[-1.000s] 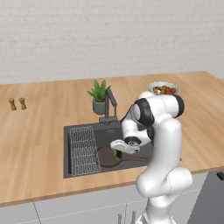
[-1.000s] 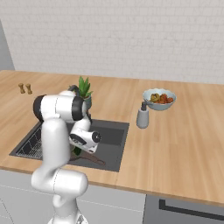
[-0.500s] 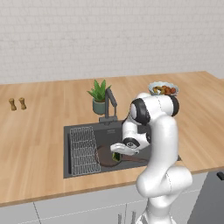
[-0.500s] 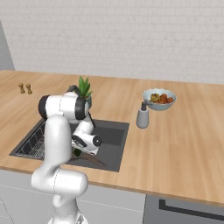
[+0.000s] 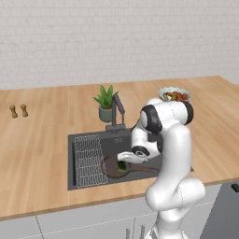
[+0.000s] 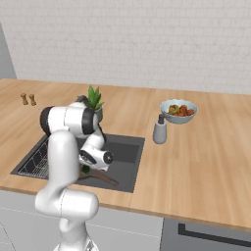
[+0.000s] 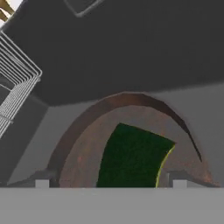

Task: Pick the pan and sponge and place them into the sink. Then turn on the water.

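The dark brown pan (image 7: 81, 144) lies on the floor of the dark grey sink (image 7: 131, 48), its long handle (image 6: 105, 177) pointing toward the front right. The green sponge (image 7: 131, 157) rests inside the pan. My gripper (image 7: 110, 180) hovers just above it, open. Its fingertips (image 7: 41, 180) stand well apart on either side of the sponge and do not touch it. From the left base camera, the gripper (image 5: 123, 161) is down in the sink (image 5: 93, 138) over the pan (image 5: 112, 169) and sponge (image 5: 122, 166). The faucet (image 5: 119, 109) stands behind the basin, no stream showing.
A wire rack (image 5: 88, 158) fills the sink's left side. A potted plant (image 5: 106, 100) stands beside the faucet. A soap dispenser (image 6: 159, 131) and a fruit bowl (image 6: 179, 110) sit right of the sink. Salt and pepper shakers (image 5: 18, 111) are far left.
The hand has sunk a little lower and leftward into the sink, closing in on the pan. Sponge and pan stay in the basin.
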Controlling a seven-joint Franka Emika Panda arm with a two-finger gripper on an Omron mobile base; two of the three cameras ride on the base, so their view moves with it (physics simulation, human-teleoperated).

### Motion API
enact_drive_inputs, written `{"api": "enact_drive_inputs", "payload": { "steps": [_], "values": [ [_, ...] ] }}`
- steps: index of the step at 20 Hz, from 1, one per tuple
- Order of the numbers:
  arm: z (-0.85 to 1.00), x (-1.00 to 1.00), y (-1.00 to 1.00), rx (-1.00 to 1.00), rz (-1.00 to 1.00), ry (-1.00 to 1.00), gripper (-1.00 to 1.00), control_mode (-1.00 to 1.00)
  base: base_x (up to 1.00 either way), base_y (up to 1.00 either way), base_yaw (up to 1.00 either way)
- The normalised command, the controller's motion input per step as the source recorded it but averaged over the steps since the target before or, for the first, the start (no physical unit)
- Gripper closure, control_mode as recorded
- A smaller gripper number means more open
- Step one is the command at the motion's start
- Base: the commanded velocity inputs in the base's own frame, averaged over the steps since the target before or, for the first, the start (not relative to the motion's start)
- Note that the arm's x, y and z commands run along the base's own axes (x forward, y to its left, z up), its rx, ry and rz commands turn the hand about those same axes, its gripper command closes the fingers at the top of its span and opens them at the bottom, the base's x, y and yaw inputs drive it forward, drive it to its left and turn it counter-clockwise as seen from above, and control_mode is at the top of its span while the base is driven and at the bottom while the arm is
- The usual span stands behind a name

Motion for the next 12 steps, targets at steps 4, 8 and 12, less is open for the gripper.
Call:
{"api": "enact_drive_inputs", "payload": {
  "steps": [4, 8, 12],
  "values": [
    [0.52, 0.0, 0.0, 0.03, 0.0, -0.01, -1.0, -1.0, 0.0, 0.0, 0.0],
    [0.72, 0.0, 0.0, 0.04, 0.01, 0.0, -1.0, -1.0, 0.0, 0.0, 0.0],
    [0.79, -0.09, -0.09, 0.06, 0.0, 0.0, -1.0, -1.0, 0.0, 0.0, 0.0]
  ]
}}
